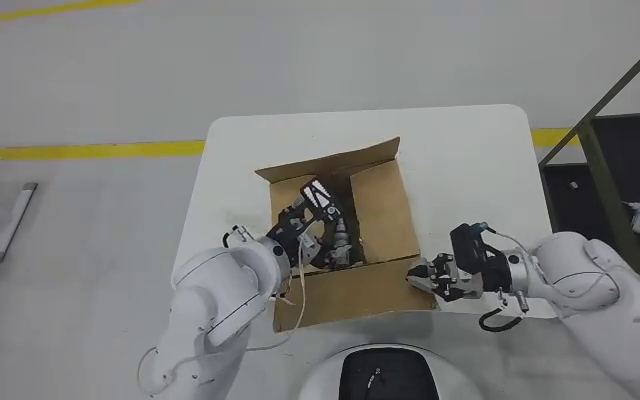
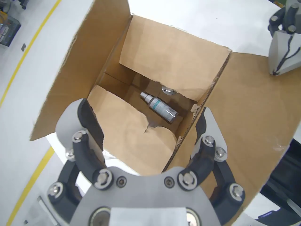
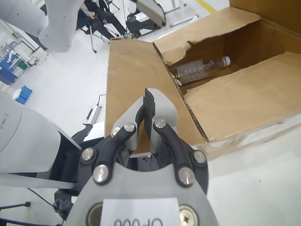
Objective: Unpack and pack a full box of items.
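An open cardboard box (image 1: 385,215) stands on the white table (image 1: 460,140). Above its opening hangs my left gripper (image 1: 335,240) (image 2: 143,121), open, one finger on each side of a torn inner flap (image 2: 131,128) and holding nothing. Deep inside lie a small spray bottle (image 2: 160,106) and a clear plastic bottle (image 3: 202,69) on its side. At the box's near right corner, my right gripper (image 1: 415,275) (image 3: 148,104) is shut on nothing over the outer flap (image 3: 131,71), which is folded outward. A round metal piece (image 2: 168,91) peeks out from under the far inner flap.
The box's outer flaps (image 1: 330,165) stick up and outward, and the inner ones fold in over the opening, with torn edges. Bare table lies behind and to the right of the box (image 1: 480,200). A yellow floor line (image 1: 100,150) runs past the table.
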You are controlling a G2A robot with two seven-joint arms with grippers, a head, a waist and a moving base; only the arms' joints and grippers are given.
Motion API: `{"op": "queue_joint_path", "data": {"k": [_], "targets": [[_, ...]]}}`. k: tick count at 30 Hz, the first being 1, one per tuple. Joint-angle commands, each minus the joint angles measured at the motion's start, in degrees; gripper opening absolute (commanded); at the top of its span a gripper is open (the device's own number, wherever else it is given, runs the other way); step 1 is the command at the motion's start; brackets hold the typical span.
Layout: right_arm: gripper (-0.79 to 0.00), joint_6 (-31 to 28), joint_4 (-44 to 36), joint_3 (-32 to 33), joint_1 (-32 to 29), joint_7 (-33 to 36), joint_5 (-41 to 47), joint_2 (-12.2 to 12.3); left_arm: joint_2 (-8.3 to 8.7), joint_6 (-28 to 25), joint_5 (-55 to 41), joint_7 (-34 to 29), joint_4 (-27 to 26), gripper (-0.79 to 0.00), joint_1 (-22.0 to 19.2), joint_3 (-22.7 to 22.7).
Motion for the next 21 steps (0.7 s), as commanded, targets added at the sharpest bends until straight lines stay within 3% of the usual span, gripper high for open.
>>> {"op": "queue_joint_path", "data": {"k": [1, 11, 21], "targets": [[-0.785, 0.29, 0.03, -0.29, 0.01, -1.13, -2.64, -0.08, -0.05, 1.24, 1.62, 2.06, 1.79, 0.000, -1.04, 0.42], [-0.785, 2.98, 0.94, 2.40, -1.10, -12.55, -7.56, -0.28, -1.07, 3.44, 6.82, 10.54, 14.00, 0.000, -8.66, 7.09], [-0.785, 4.22, -0.23, 5.17, -3.30, -15.47, -8.03, 0.23, -2.40, 5.59, 5.09, 15.33, 26.20, 0.000, -16.54, 10.34]]}}
